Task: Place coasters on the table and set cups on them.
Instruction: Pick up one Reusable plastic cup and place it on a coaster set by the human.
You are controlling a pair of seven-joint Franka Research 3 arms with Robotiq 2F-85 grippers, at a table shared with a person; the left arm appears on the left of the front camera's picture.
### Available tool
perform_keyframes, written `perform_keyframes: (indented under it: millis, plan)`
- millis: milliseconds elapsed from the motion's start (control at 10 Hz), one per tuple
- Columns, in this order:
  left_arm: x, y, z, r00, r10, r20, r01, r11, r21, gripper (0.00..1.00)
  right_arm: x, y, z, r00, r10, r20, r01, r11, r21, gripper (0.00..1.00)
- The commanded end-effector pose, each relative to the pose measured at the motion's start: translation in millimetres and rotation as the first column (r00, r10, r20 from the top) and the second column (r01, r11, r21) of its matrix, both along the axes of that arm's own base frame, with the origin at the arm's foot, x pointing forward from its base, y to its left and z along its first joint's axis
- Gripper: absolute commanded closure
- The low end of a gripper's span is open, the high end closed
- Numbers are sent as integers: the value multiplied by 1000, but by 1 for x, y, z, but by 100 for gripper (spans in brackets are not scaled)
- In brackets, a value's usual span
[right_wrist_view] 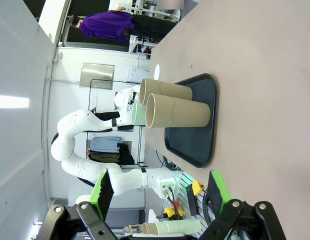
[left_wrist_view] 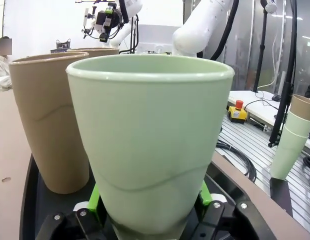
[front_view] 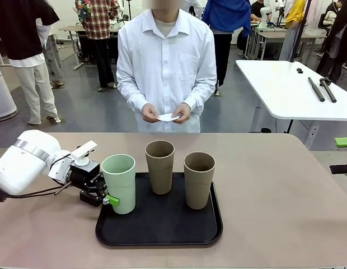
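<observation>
Standing on the tray (front_view: 162, 238), mint cup (front_view: 120, 179) sits clamped in left hand (front_view: 115, 198)

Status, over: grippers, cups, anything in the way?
Left gripper shut on mint cup, standing on black tray. Right gripper open, empty. Two tan cups on tray, apart from mint. Coaster in person's hands, another on table.

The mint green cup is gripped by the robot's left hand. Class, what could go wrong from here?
The left hand clamps the mint green cup low, near its base; tall and tapered, it may tip or slip when lifted.
A tan cup stands close beside it on the black tray; a sideways swing might knock it.
A white coaster is in the person's hands, another on the table, and the cup may land off it.
</observation>
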State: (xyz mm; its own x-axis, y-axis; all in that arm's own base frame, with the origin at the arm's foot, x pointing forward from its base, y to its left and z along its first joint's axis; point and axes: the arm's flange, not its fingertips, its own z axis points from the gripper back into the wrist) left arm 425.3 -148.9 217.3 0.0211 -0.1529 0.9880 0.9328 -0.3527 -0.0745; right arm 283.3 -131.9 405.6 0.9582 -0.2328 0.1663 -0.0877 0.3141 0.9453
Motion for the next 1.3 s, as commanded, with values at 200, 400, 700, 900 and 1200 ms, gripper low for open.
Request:
perform_keyframes:
  millis: [200,400,700,900,1200]
  plan:
    - [-12,14,105,992,107,-68,-107,994,7,100,1,0,0,1000,-1,2,1,1000,13,0]
    - [-20,11,169,988,144,-58,-143,990,21,100,1,0,0,1000,-1,2,1,1000,13,0]
    - [-26,18,219,985,173,-18,-173,985,-4,100,1,0,0,1000,-1,2,1,1000,13,0]
    - [-17,15,205,990,137,-30,-137,990,17,100,1,0,0,1000,-1,2,1,1000,13,0]
    - [-5,52,214,966,259,-6,-259,965,30,17,1,0,0,1000,-1,2,1,1000,13,0]
